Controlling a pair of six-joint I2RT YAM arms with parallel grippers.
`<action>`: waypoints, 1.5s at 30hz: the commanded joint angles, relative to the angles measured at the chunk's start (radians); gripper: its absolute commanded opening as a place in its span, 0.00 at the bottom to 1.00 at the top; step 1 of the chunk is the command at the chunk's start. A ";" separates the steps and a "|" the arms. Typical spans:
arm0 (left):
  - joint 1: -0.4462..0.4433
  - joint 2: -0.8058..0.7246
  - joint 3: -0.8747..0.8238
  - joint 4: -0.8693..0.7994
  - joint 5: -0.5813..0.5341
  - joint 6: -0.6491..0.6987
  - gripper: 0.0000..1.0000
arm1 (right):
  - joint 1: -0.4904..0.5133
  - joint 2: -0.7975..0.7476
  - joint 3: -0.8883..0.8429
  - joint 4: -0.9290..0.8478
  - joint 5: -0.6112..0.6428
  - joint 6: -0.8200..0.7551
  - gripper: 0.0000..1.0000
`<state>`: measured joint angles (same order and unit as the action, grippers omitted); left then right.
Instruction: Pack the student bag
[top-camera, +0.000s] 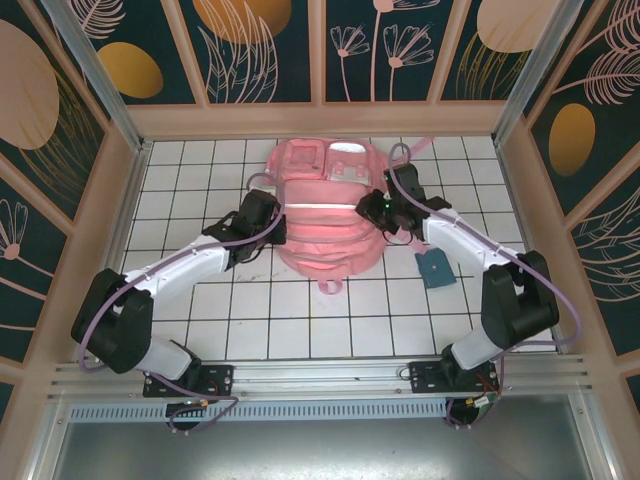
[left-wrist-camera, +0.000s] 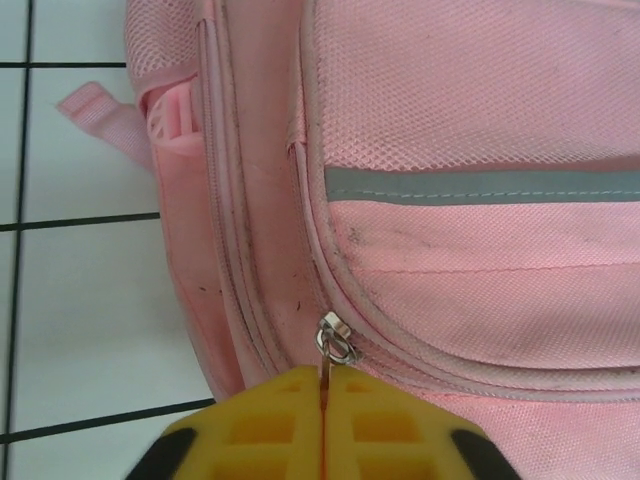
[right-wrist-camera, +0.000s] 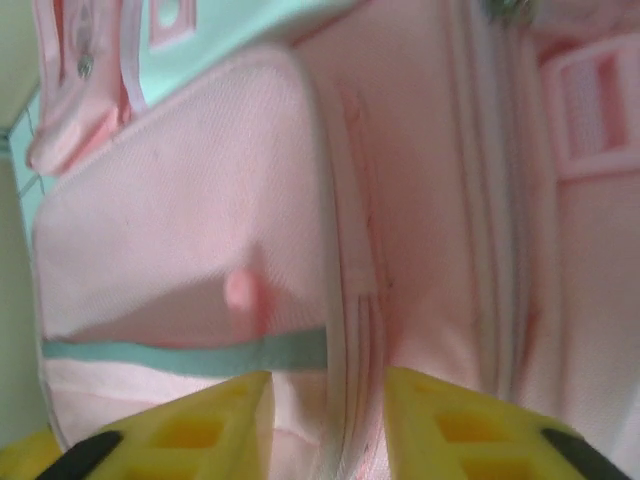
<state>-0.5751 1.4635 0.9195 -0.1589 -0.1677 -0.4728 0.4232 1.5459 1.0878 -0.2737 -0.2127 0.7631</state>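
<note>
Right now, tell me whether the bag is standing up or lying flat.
Lying flat. The bag is spread on the table, its front and strip facing straight up at the top camera.

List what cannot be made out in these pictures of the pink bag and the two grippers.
- Contents of the student bag: top view, its own fabric covers them.
- Lower end of the zipper pull: left wrist view, hidden inside the shut left gripper.
- Whether the right gripper touches the bag's seam: right wrist view, blurred.
- Details of the blue pencil case: top view, too small.
</note>
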 joint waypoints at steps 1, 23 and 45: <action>0.019 -0.051 -0.036 -0.089 -0.045 -0.021 0.33 | -0.019 -0.033 0.054 -0.037 0.033 -0.121 0.56; 0.020 -0.205 0.004 -0.088 -0.111 -0.022 0.97 | -0.504 -0.209 -0.378 -0.156 0.152 -0.219 0.86; 0.020 -0.181 0.024 -0.072 -0.102 -0.011 0.99 | -0.200 -0.258 -0.453 -0.205 0.190 -0.061 0.57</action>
<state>-0.5579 1.2716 0.9096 -0.2550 -0.2703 -0.4843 0.2279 1.3251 0.6395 -0.4465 -0.0505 0.6800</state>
